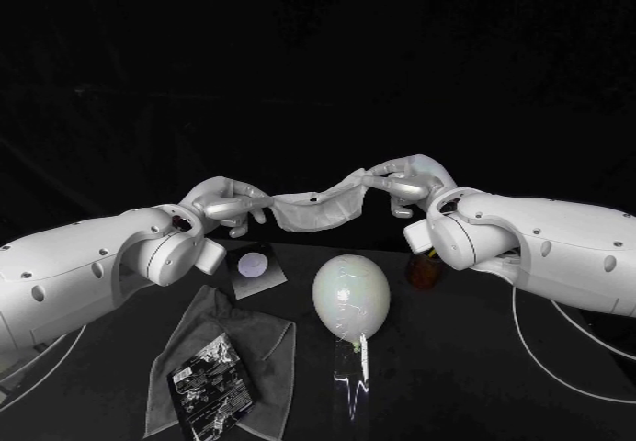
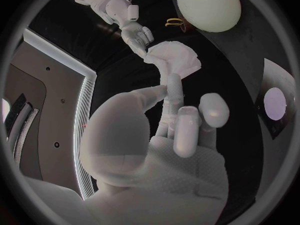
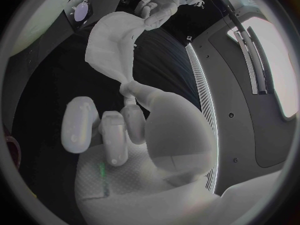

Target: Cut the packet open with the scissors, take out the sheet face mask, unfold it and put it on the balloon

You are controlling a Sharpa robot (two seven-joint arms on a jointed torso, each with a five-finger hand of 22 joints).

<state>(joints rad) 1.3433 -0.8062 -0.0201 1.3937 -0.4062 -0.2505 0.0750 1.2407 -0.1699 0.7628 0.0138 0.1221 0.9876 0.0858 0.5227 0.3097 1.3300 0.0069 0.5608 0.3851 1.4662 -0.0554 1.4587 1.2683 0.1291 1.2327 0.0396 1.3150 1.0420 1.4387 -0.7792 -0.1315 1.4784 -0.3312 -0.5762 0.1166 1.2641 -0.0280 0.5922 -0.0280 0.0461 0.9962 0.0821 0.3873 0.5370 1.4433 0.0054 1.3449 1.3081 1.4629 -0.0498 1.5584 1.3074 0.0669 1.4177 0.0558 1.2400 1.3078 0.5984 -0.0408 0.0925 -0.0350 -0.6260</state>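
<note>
Unfolding underway: left hand (image 1: 222,204) and right hand (image 1: 411,184) each pinch an end of the sheet mask (image 1: 318,207) in their fingers (image 2: 174,87), aloft beyond the balloon (image 1: 351,296), so next comes spreading wider, then lowering.

a grey cloth (image 1: 266,344) lies flat on the black tabletop (image 1: 464,386), on the left side near the front. just beside the cloth's far edge sits a small dark square (image 1: 269,283). it has a pale round thing (image 1: 252,265) on it. what that round thing is, i cannot tell. a thin white wire (image 1: 530,342) runs in a curve over the tabletop on the right side.
</note>
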